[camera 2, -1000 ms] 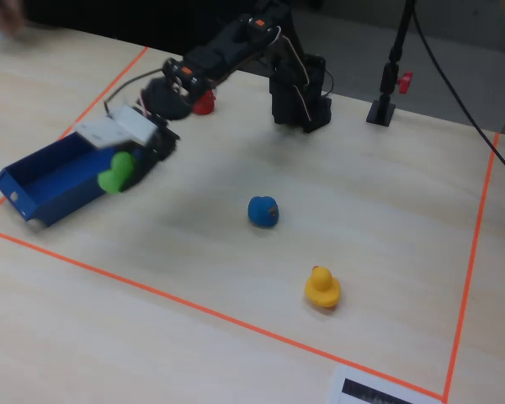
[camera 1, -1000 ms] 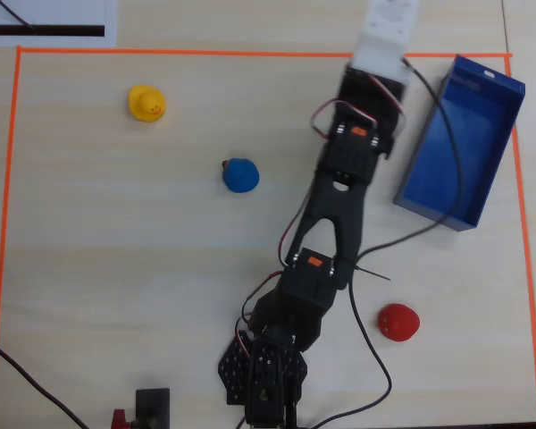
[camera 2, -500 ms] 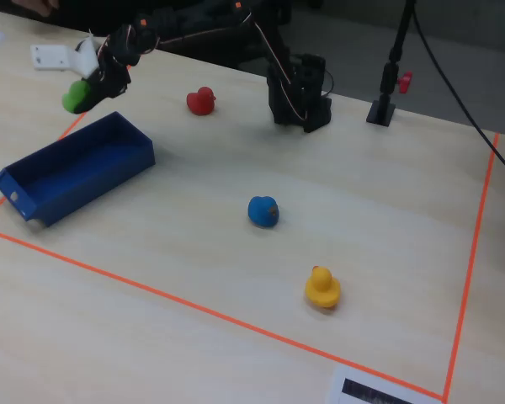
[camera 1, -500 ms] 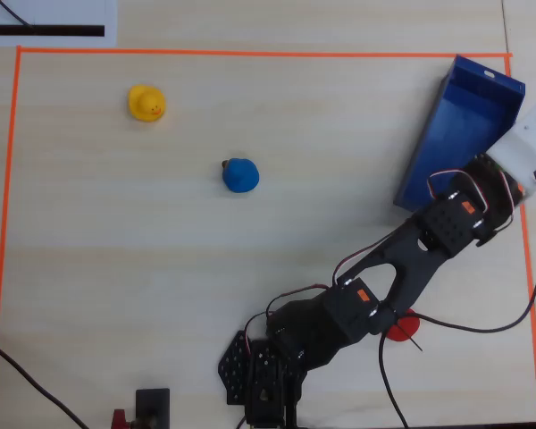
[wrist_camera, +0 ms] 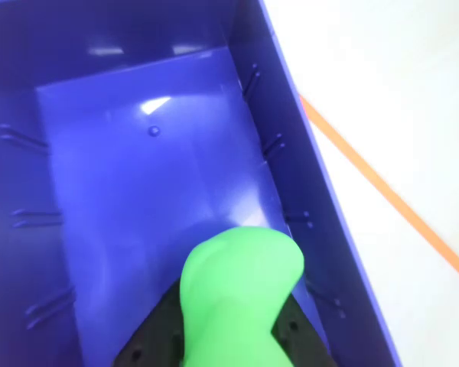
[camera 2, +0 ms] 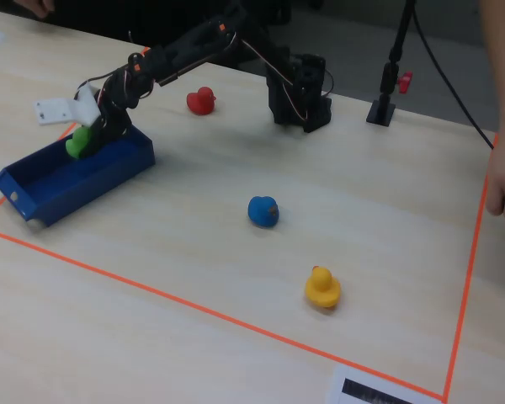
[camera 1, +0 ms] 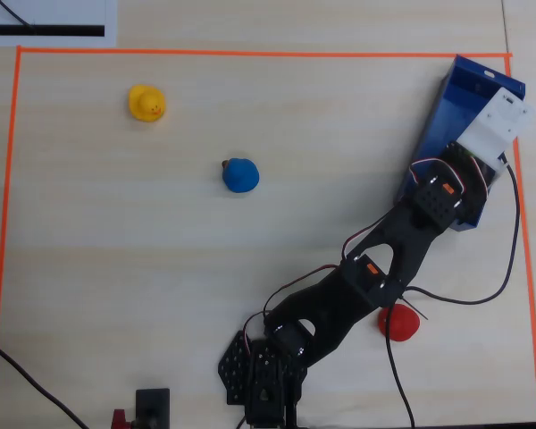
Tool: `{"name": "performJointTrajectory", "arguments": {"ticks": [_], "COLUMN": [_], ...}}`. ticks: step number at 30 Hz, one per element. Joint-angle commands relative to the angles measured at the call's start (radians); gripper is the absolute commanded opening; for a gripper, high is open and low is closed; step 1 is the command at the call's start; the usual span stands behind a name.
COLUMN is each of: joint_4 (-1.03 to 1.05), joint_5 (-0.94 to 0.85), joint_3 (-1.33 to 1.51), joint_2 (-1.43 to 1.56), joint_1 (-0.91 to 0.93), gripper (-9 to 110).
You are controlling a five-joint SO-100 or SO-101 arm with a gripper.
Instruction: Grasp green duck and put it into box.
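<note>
The gripper (camera 2: 82, 141) reaches over the box (camera 2: 42, 192), and its jaws are closed on the green duck (wrist_camera: 241, 294), which hangs just above the box floor in the wrist view, at about 6 o'clock in that picture. In the fixed view the green duck sits inside the box's outline near its upper end, at roughly 9 o'clock from the arm's base (camera 2: 300, 93). In the overhead view the arm stretches from the bottom middle toward 2 o'clock, with its white wrist part (camera 1: 493, 127) over the box (camera 1: 471, 82); the duck itself is hidden there. The red duck (camera 1: 399, 323) lies beside the arm's middle link. The blue duck (camera 1: 240, 175) and the yellow duck (camera 1: 146, 103) stand well apart on the table (camera 1: 116, 268), inside the orange tape line (camera 1: 250, 53).
</note>
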Motion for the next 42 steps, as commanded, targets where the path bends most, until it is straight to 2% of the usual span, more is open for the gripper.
{"name": "performJointTrajectory", "arguments": {"ticks": [1, 10, 14, 19, 23, 28, 33, 38, 42], "joint_4": [-0.069, -0.112, -0.095, -0.046, -0.011, 0.115, 0.239, 0.314, 0.399], "joint_5": [-0.021, -0.058, -0.058, -0.049, -0.023, 0.04, 0.112, 0.112, 0.094], "joint_3": [-0.058, -0.091, -0.095, -0.103, -0.112, -0.06, 0.225, 0.744, 1.187], "joint_2": [-0.018, -0.094, -0.074, -0.012, 0.1, 0.397, 0.799, 1.293, 1.694], "joint_1": [-0.015, -0.017, -0.015, -0.015, -0.034, -0.126, -0.365, -0.63, -0.742], "gripper": [4, 15, 23, 27, 28, 26, 0, 0, 0]}}
